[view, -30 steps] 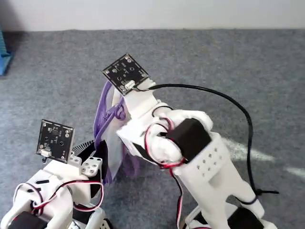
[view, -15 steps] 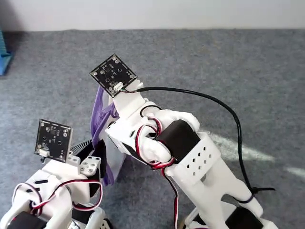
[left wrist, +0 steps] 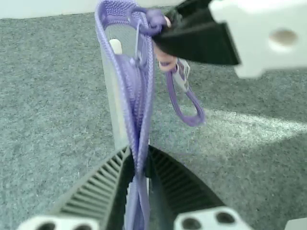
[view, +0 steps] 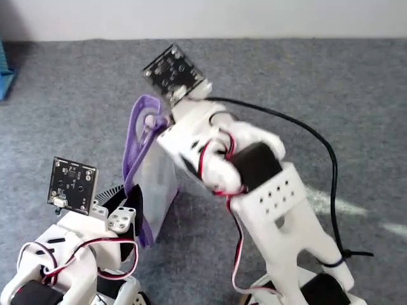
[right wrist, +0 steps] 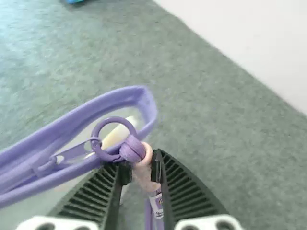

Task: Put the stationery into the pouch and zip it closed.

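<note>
A clear pouch [view: 156, 184] with purple zip trim stands on edge on the grey carpet. My left gripper [left wrist: 139, 167] is shut on the near end of the purple zip edge [left wrist: 127, 96], low beside the pouch in the high view [view: 130, 210]. My right gripper [right wrist: 140, 172] is shut on the zip pull [right wrist: 136, 155], a pink bead with a purple ring and loop, at the pouch's far upper end [view: 159, 124]. Its black fingers [left wrist: 192, 36] show in the left wrist view. A pale white item [left wrist: 115, 46] lies inside the pouch [right wrist: 96, 120].
A black cable [view: 318, 146] arcs from the right arm over the carpet. A blue object [view: 5, 76] sits at the far left edge. A white wall runs along the far side. Open carpet lies right of the arms.
The right gripper first swung left, then moved toward the far side and shut on the zip pull. The pouch's top edge is drawn out longer and stands straighter. The left arm kept still.
</note>
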